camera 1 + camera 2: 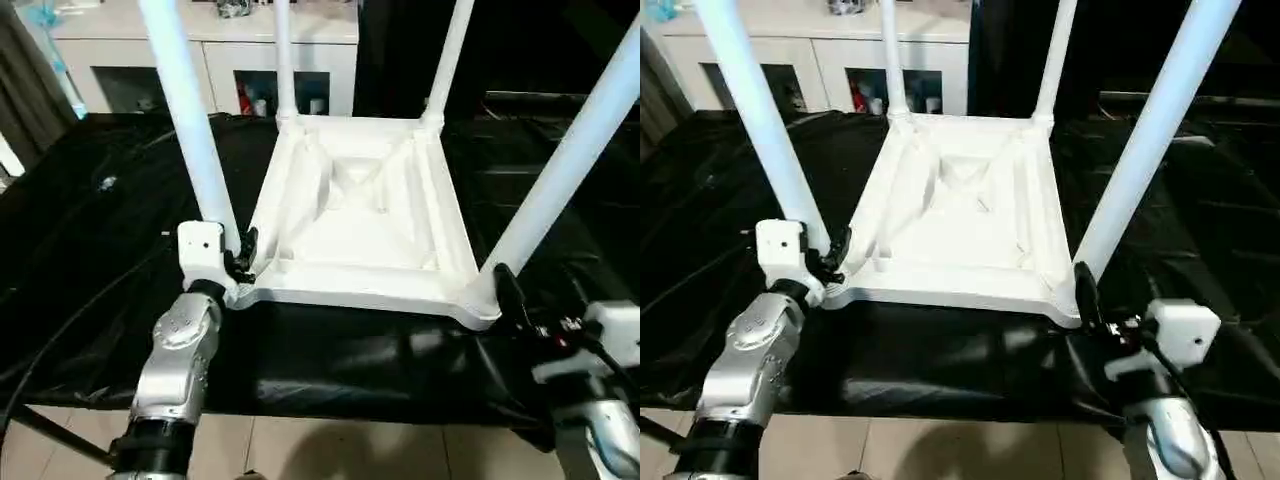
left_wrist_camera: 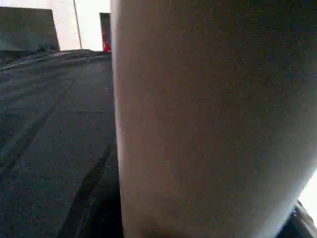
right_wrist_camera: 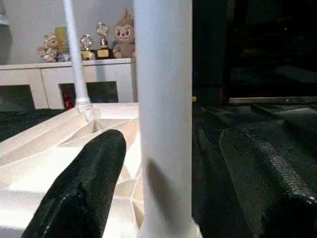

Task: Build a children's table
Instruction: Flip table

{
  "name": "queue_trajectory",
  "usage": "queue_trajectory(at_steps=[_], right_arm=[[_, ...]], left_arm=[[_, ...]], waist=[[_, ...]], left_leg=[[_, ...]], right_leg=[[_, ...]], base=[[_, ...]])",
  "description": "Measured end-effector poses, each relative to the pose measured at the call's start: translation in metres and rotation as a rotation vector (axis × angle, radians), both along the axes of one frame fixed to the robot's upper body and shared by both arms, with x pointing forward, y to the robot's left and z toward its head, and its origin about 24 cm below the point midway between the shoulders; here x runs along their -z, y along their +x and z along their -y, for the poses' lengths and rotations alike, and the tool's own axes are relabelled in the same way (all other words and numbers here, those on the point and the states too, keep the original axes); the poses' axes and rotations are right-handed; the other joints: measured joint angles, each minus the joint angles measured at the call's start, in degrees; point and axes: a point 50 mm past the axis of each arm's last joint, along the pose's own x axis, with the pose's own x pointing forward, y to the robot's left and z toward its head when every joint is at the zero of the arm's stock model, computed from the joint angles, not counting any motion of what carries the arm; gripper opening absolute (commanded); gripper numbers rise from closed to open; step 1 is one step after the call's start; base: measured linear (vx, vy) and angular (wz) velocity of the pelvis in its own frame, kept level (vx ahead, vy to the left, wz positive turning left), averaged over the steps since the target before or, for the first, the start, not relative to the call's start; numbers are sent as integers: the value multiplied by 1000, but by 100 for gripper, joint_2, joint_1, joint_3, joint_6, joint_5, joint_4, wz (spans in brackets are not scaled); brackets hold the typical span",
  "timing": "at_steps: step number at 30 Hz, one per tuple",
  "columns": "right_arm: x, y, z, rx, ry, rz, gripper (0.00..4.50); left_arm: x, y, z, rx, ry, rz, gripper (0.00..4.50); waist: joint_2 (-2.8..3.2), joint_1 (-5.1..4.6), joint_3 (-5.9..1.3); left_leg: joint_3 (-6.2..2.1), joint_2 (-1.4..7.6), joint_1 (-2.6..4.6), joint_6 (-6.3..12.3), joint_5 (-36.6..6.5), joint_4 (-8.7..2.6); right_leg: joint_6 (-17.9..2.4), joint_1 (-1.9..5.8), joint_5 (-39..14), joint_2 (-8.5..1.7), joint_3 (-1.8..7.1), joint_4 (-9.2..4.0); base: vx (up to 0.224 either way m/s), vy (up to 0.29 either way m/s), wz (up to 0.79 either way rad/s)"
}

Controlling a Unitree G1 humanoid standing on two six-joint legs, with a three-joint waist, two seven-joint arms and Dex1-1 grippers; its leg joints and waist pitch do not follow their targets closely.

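tabletop (image 1: 360, 215) upside down on black-covered counter (image 1: 90, 260) | all four legs (image 1: 190, 120) standing in corner sockets; seating unverified, flipping upright judged left | left claw (image 1: 240, 258) at tabletop's near-left leg base, state cannot tell | right claw (image 3: 168, 193) fingers spread apart, straddling near-right leg (image 3: 163, 114) without touching

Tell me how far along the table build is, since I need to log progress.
Done: the tabletop lies upside down on the black sheet with all four legs standing in its corner sockets. In hand: the left gripper sits at the near left leg, the open right gripper straddles the near right leg. Left: flipping it upright.
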Motion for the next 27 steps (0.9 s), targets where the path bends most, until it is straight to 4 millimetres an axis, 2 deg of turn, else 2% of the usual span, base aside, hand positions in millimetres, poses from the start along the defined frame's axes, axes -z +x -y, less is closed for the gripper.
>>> queue_trajectory(at_steps=[3, 5, 8, 11, 12, 15, 16, 21, 24, 27], right_arm=[[0, -5, -3, -47, -20, -18, 339], [0, -9, -10, -138, -35, -51, 339], [9, -12, -26, -303, 9, -164, 339], [18, -9, -36, -377, 34, -235, 339], [20, -4, -37, -376, 45, -252, 339], [27, 28, -39, -298, 117, -303, 339], [27, 36, -39, -283, 133, -308, 339], [38, 46, -42, -285, 177, -410, 339], [43, 47, -46, -316, 208, -469, 339], [44, 47, -52, -375, 252, -484, 339]], left_arm=[[1, 3, 2, -10, -2, -7, 201], [1, 6, 2, -17, -1, -12, 201], [1, 8, 1, -33, -6, -16, 201], [1, 9, 3, -33, -16, -18, 201], [1, 9, 4, -34, -22, -20, 201], [-2, 10, 1, -48, -59, -31, 201], [-5, 11, 3, -48, -73, -31, 201], [-11, 10, 3, -77, -179, -34, 201], [-15, 9, 7, -99, -284, -29, 201], [-17, 8, 8, -124, -357, -30, 201]], waist=[[34, -34, -9], [58, -84, -12], [68, -154, -18], [66, -182, -15], [62, -191, -14], [37, -242, -2], [41, -233, -5], [32, -175, -6], [-13, -160, -5], [-102, -144, -2]], left_leg=[[-4, -2, 0, 0, 0, 0], [-5, -4, 1, 0, 0, -3], [-12, -5, -1, 1, 0, -4], [-13, -6, -6, 1, 0, -3], [-13, -6, -6, 1, 0, -4], [-12, -10, -14, 1, 0, -2], [-11, -10, -25, 0, 0, -2], [-4, -8, -43, 50, 40, -8], [9, -8, -88, 66, 51, -2], [18, -5, -91, 79, 58, -3]], right_leg=[[4, 1, 2, -1, -2, -3], [5, 3, 2, -1, -1, -3], [5, 3, 3, 0, -5, -3], [4, 0, 3, 0, -5, -4], [3, -1, 3, 0, -5, -5], [-6, -15, 9, -1, -2, -1], [-8, -24, 11, -4, -3, 0], [-31, -39, 20, -3, -3, 1], [-32, -82, 21, -8, 1, 3], [-33, -86, 21, -7, -3, 2]], base=[[0, 0, 0], [0, 0, 0], [0, 0, 0], [0, 0, 0], [0, 0, 0], [0, 0, 0], [0, 0, 0], [0, 0, 0], [0, 0, 0], [0, 0, 0]])
